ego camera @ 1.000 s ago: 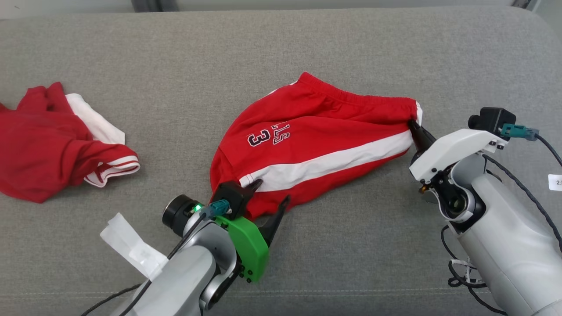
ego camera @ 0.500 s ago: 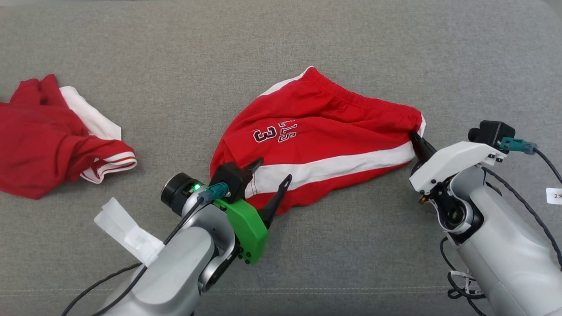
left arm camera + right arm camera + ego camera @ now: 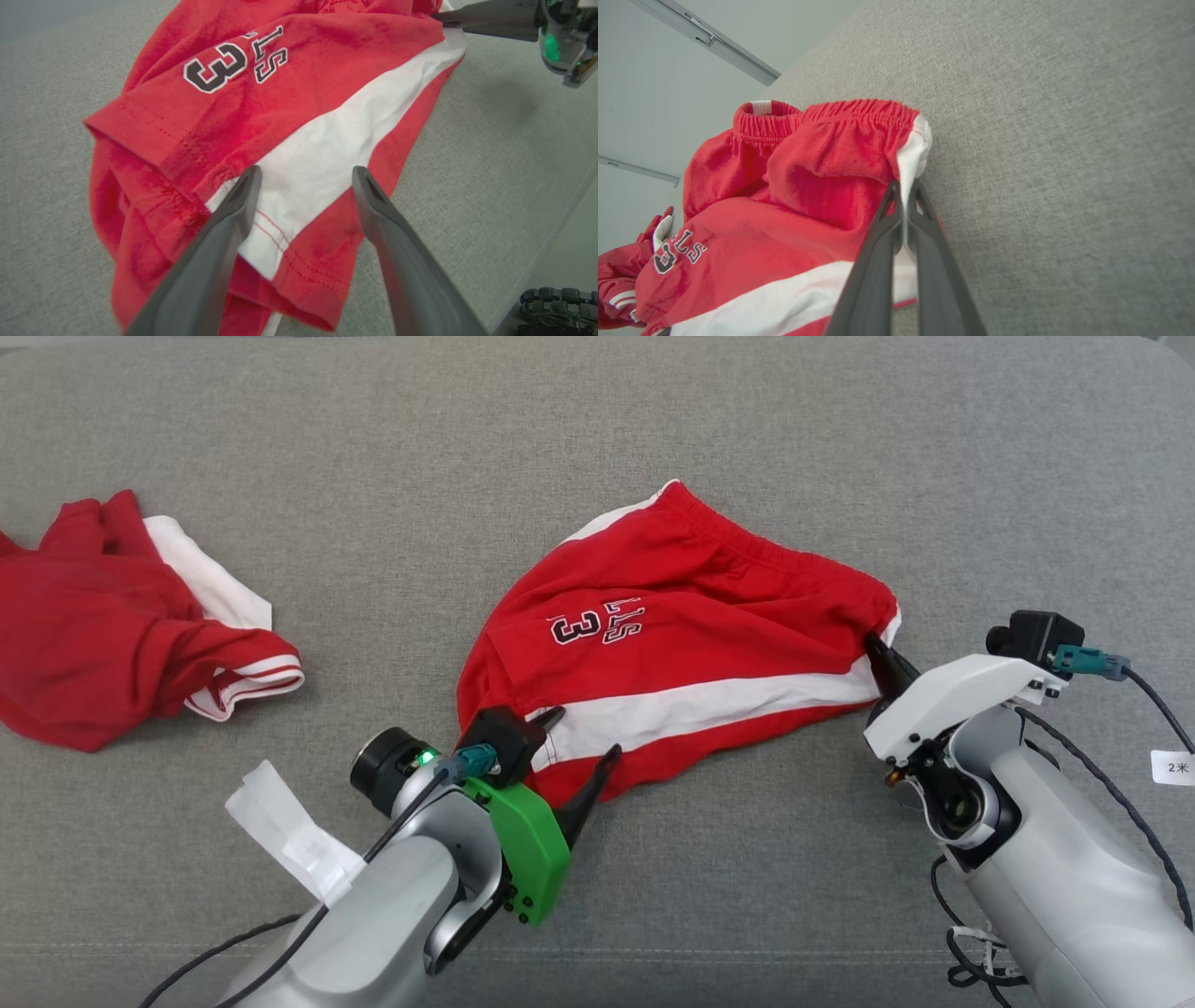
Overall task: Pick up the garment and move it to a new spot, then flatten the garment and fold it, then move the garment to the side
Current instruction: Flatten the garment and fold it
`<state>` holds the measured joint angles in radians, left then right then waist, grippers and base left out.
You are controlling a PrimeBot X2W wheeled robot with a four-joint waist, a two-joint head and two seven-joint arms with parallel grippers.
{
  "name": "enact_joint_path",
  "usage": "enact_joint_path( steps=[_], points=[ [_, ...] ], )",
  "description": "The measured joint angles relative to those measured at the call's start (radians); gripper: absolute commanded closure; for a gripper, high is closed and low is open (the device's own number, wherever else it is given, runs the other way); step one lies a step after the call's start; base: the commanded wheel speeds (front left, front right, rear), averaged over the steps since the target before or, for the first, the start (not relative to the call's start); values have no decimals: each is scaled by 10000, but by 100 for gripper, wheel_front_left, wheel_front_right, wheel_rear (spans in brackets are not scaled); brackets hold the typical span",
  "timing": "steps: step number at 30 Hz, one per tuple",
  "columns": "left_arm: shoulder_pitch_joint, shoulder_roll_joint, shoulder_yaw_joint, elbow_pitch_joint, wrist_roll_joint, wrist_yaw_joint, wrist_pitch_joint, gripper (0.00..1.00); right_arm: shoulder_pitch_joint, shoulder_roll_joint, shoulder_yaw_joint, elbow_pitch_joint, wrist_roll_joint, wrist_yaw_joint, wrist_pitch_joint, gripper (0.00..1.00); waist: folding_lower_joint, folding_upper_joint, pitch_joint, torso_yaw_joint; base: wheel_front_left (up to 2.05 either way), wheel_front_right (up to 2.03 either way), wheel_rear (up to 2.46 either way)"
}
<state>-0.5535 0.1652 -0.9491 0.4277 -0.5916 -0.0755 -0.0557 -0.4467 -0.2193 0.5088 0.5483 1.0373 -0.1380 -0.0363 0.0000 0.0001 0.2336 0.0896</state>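
Red shorts with a white side stripe and a dark "3" print lie spread on the grey couch. My right gripper is shut on the shorts' waistband corner at the white stripe, and the fabric is pinched between its fingers. My left gripper stands open at the leg hem, one finger resting on the white stripe and the other finger over red cloth, with nothing pinched.
A second red and white garment lies crumpled at the far left of the couch. A white label hangs from my left forearm. The couch's front seam runs near the bottom.
The right gripper has drawn the waistband corner down and toward me, and the shorts shifted with it. My open left gripper stays at the leg hem. The camera view shifted slightly.
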Motion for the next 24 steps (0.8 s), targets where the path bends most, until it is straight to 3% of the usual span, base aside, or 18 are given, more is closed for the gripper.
enact_joint_path(
  steps=[3, 4, 5, 6, 7, 8, 9, 24],
  points=[
    [12, -29, -94, 71, -21, -48, 31, 0, 23, -2, -2, 33, -8, 0, -31, 100, 0, 0, -21, 20, 0, 0, 0],
    [12, -27, -107, 104, -23, -50, 36, 13, 26, -2, -2, 33, -19, 0, -31, 100, 0, 0, -29, 26, 0, 0, 0],
    [13, -27, -123, 150, -33, -54, 104, 52, 33, -2, -2, 40, -19, 0, -46, 100, 0, 0, -40, 31, 0, 0, 0],
    [35, -19, -123, 201, -35, -54, 115, 79, 51, 0, 0, 52, -19, 0, -71, 100, 0, 0, -65, 43, 0, 0, 0],
    [46, -19, -105, 217, -35, -54, 115, 66, 51, 6, 4, 52, -19, 0, -71, 100, 0, 0, -70, 47, 0, 0, 0],
    [48, -19, -90, 234, -35, -54, 107, 40, 52, 10, 8, 52, -19, 0, -71, 100, 0, 0, -73, 50, 0, 0, 0],
    [48, -19, -61, 253, -35, -54, 98, 0, 53, 13, 13, 54, -19, 0, -71, 100, 0, 0, -77, 53, 0, 0, 0],
    [41, 92, 10, 740, -29, -54, 94, 0, 54, 58, 102, 33, -67, 0, -69, 100, 0, 0, -39, -8, 0, 0, 0]
  ],
)
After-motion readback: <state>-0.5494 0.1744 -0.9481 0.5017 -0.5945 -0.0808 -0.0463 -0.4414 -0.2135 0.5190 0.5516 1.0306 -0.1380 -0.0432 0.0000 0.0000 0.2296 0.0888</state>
